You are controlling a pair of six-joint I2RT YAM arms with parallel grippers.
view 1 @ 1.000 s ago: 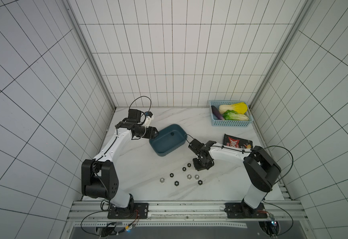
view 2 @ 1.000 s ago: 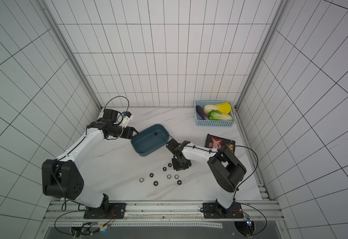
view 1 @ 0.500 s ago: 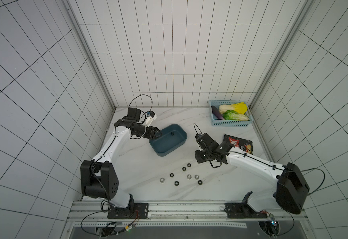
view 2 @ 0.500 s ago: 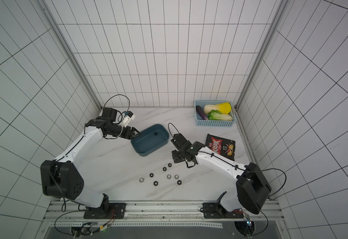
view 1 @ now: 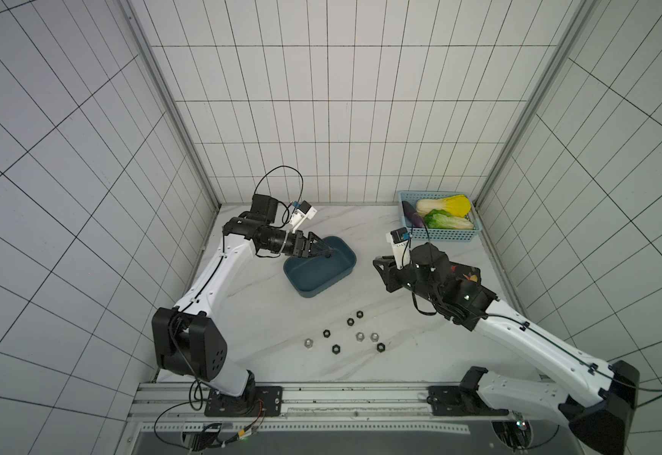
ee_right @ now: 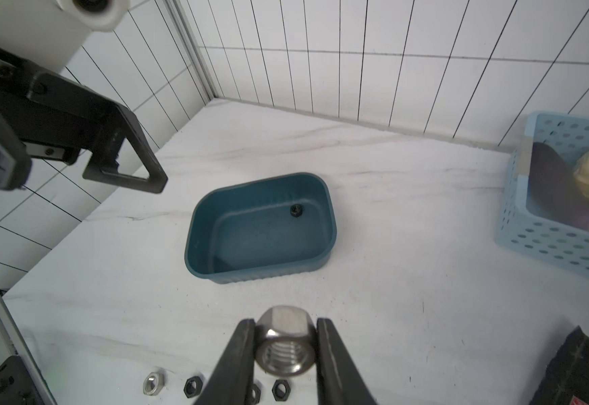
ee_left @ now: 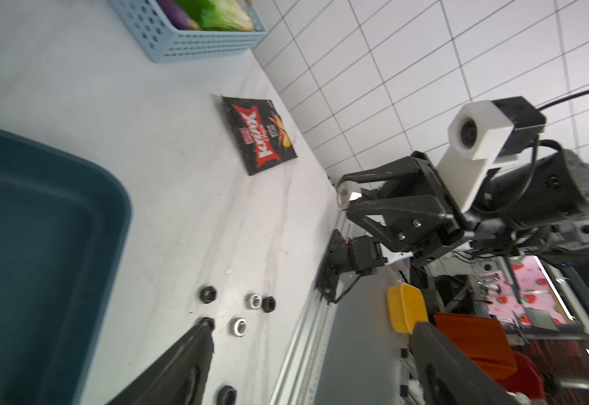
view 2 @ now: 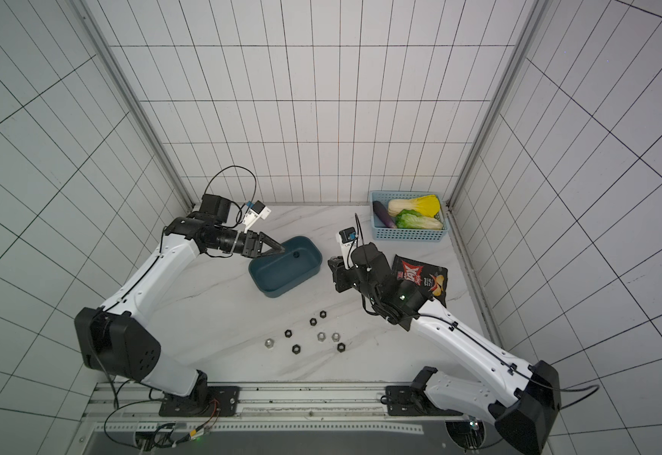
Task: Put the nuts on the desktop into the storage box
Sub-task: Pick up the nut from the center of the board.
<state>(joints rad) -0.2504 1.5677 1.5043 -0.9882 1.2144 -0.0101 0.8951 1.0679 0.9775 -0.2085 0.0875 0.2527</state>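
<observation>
L gripper (view 1: 326, 254): jaws spread wide, nothing btwn them; tips over the dark teal rounded plastic storage box (view 1: 308, 293), higher and further over it than 1 s ago.
Box contents: one small black hex nut (ee_right: 296, 210) on the floor near a wall.
R gripper (ee_right: 284, 324): narrow, clamped on a shiny silver hex nut (ee_right: 283, 350); 1 s ago low among the loose nuts, now raised off the white marble-look desktop (view 1: 262, 315), beside the box, not touching.
Loose nuts (view 1: 359, 336): eight, black & silver, on desktop nearer the arm bases than the box; layout unchanged.

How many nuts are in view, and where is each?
10. Eight lie clustered on the desktop, robot-side of the storage box: five black nuts, three silver nuts. One black nut lies inside the box. One silver nut is gripped in the right hand.
</observation>
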